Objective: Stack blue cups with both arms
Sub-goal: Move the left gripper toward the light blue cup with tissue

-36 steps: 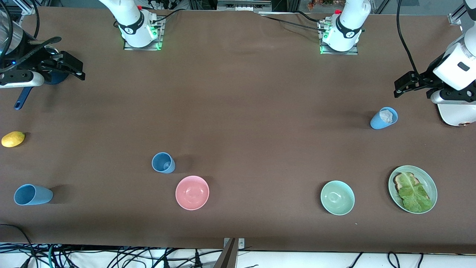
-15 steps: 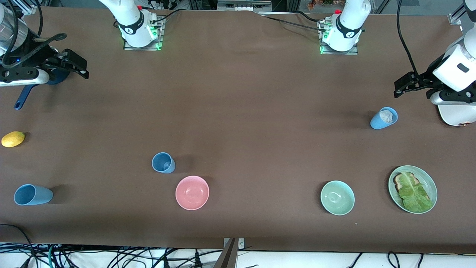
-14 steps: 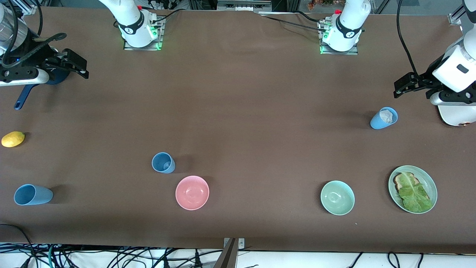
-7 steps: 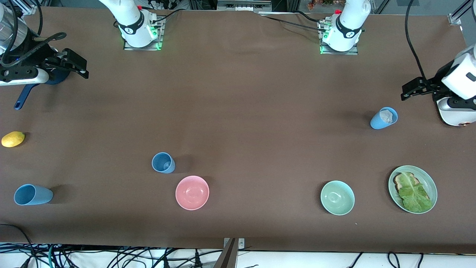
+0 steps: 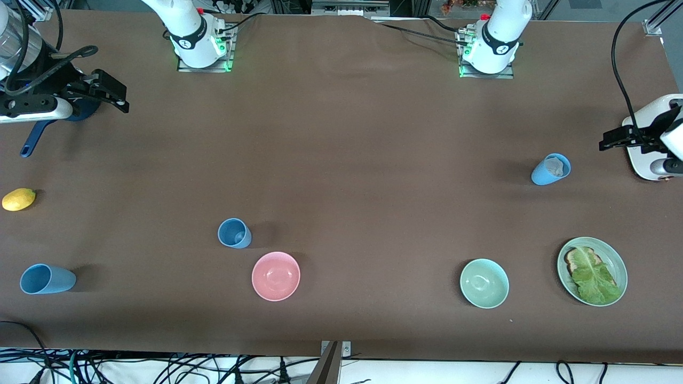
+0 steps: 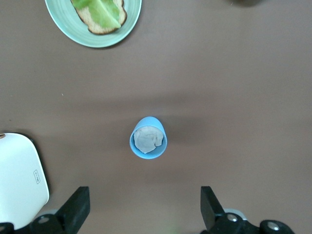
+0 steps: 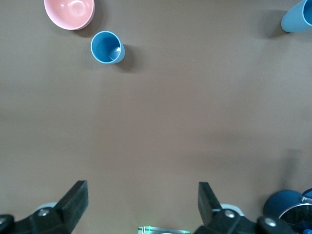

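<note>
hovering wide open, the left gripper (image 5: 613, 143) is moving over the table's left-arm end, just beside a blue cup (image 5: 550, 169) with something crumpled inside, likely its pick. the right gripper (image 5: 109, 96) is held open, waiting; two blue cups (image 5: 234, 233) (image 5: 45, 279) are left near the camera.

Three small sky-blue tapered plastic cups stand upright and well apart on the brown table (image 5: 341, 160), none stacked. The cup holding a pale crumpled wad (image 5: 552, 169) (wad clearest in the left wrist view (image 6: 148, 137)) stands toward the left arm's end. The empty cup by the pink bowl (image 5: 234, 233) sits at about ten o'clock of that pink bowl (image 5: 276, 276). The third cup (image 5: 45, 279), empty, stands nearest the front camera, toward the right arm's end.
</note>
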